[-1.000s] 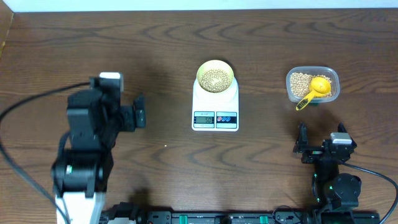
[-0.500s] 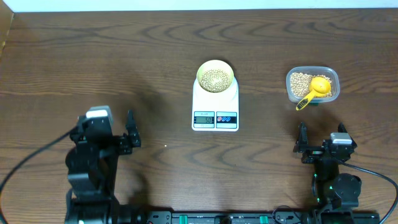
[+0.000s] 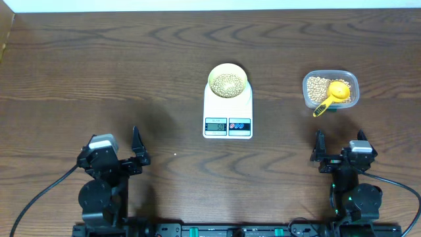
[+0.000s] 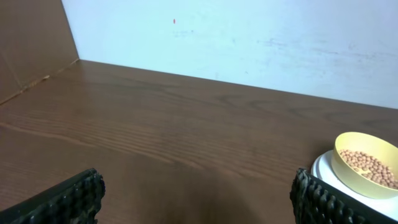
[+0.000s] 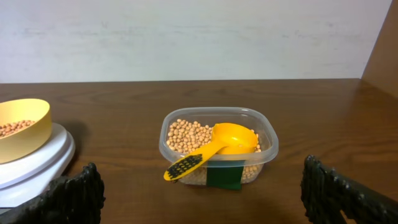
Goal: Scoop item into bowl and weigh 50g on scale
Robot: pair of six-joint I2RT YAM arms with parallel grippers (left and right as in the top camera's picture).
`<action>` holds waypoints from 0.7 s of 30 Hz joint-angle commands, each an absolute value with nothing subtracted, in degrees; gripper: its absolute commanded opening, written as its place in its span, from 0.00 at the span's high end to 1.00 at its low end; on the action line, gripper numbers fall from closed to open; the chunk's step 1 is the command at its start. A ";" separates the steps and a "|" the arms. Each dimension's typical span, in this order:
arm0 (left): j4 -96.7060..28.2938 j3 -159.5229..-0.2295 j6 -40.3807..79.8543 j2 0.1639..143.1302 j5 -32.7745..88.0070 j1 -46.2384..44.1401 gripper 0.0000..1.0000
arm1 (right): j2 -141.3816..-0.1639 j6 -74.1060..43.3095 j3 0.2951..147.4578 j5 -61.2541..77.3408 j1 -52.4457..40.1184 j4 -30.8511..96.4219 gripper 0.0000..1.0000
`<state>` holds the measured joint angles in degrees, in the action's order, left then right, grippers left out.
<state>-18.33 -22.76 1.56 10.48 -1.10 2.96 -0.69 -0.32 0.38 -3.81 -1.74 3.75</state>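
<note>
The pale yellow bowl point(image 3: 228, 81) holds a layer of beige beans point(image 3: 228, 83) and stands on the white scale point(image 3: 227, 122) at mid table. The bowl also shows in the left wrist view point(image 4: 347, 169) and in the right wrist view point(image 5: 25, 134). My left gripper point(image 3: 137, 149) is open and empty near the front left, far from the scale. My right gripper point(image 3: 320, 151) is open and empty near the front right, short of the clear tub point(image 3: 331, 90). In each wrist view the gripper's fingers point(image 4: 74, 199) point(image 5: 74, 199) stand wide apart over bare wood.
The clear tub point(image 5: 217, 163) holds more beans point(image 5: 186, 135) and a yellow long-handled scoop point(image 5: 217, 146), its handle over the near rim. A brown board wall point(image 4: 31, 43) stands at the table's far left. The scale's display point(image 3: 216, 125) is lit; I cannot read it.
My left arm has drawn back a little from the left middle of the table toward the front edge. The right arm, bowl, scale and tub have not moved.
</note>
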 commanded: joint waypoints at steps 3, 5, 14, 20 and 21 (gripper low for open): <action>-15.31 -19.57 2.22 7.53 -2.37 3.31 0.02 | -0.32 0.49 0.32 -3.90 -1.43 4.01 0.01; -13.08 -17.76 2.20 6.57 -2.66 3.31 0.02 | -0.32 0.49 0.32 -3.90 -1.43 4.01 0.01; -0.62 -9.41 1.52 2.55 -3.75 3.31 0.02 | -0.32 0.49 0.32 -3.90 -1.43 4.01 0.01; 1.58 -7.33 1.56 0.14 -3.75 3.31 0.02 | -0.32 0.49 0.32 -3.90 -1.43 4.01 0.01; 1.89 -7.29 1.58 0.08 -3.73 3.31 0.02 | -0.32 0.49 0.32 -3.90 -1.43 4.01 0.01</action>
<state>0.97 -7.49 1.52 1.61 -2.98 2.96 -0.69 -0.32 0.38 -3.81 -1.74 3.77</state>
